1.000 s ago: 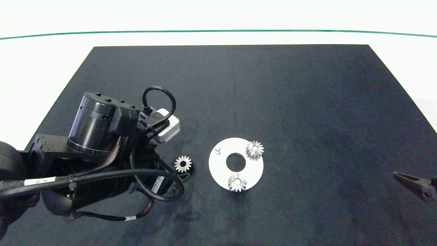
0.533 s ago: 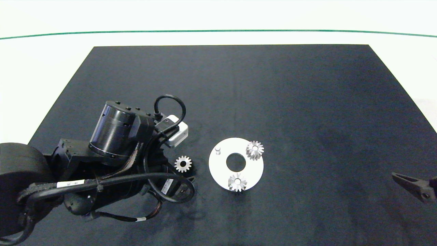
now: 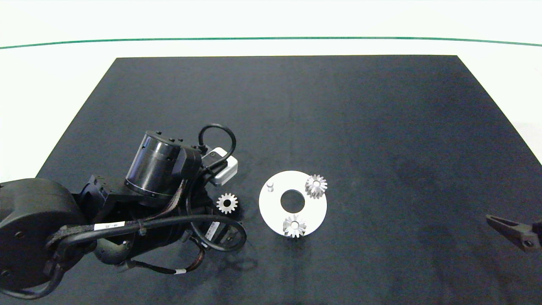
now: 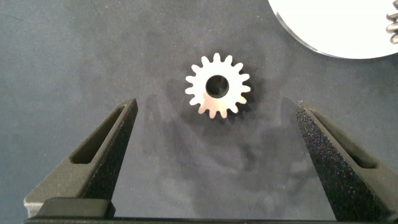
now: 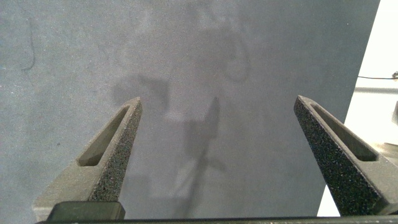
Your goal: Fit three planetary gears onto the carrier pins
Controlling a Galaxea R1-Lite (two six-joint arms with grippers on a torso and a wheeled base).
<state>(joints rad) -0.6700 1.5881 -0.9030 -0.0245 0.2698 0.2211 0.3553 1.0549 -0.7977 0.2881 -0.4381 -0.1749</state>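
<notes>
Two gears were home and one was left to go: on the white disc (image 3: 315,214), one seated gear (image 3: 316,185) sat on the far right pin and another seated gear (image 3: 294,225) on the near one, while the bare pin (image 3: 270,185) stood alone on the disc's far left. The loose gear (image 3: 227,203) lay flat on the black mat (image 3: 296,106), just beside the disc's left edge but clear of it. The left gripper (image 4: 217,134) hung right over that gear (image 4: 217,93), its two grey fingers (image 4: 109,149) spread wide with the gear ahead of the tips and roughly centred between them, nothing touching. The right gripper (image 5: 217,137) sat parked at the mat's right edge, jaws wide apart and empty. By the look of it, this was the approach for the third pick-up, the grasp itself not yet made. The next move called for dropping and reaching forward until the fingers bracketed the teeth, closing squarely so the gear stayed level, then carrying it over and lining its centre hole up with the bare pin. A tilted grip would likely jam on the pin.
</notes>
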